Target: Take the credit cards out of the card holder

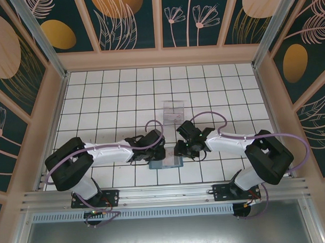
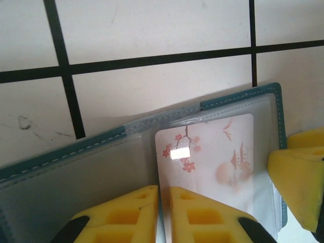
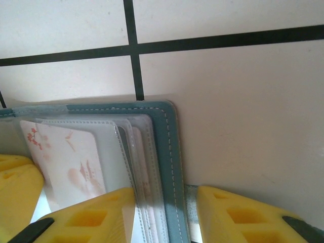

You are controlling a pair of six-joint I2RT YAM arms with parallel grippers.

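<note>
Left wrist view has the card holder (image 2: 76, 152) lying open on the tiled table (image 2: 152, 30), a teal stitched border around clear sleeves. One credit card (image 2: 212, 152) (pale, printed with red blossom) sticks partly out of the right-hand sleeve, toward the fold. The left gripper (image 2: 163, 197) has its yellow fingers drawn almost together, with a thin slit between them, down on the holder near its fold, just where the card's left edge runs. Whether they nip a sleeve leaf or merely press on it I cannot tell. Either way, the placement looks meant to pin the soft holder so that it neither slides nor folds shut.

From the right wrist, the right gripper (image 3: 164, 200) stands moderately apart and straddles the holder's outer edge. One finger is over the stacked clear leaves and the other is outside the teal border over bare table, with nothing clamped that I can make out. I judge that this straddle is meant for working at a leaf or a card from that side.

In the top external view both grippers meet over the holder midway between the arms' bases. A clear plastic tray (image 1: 173, 111) lies farther out, well apart, and is a likely place to put cards. The blossom card is not yet fully drawn. The next move calls for a grip on the card's edge alone, without the sleeve.
</note>
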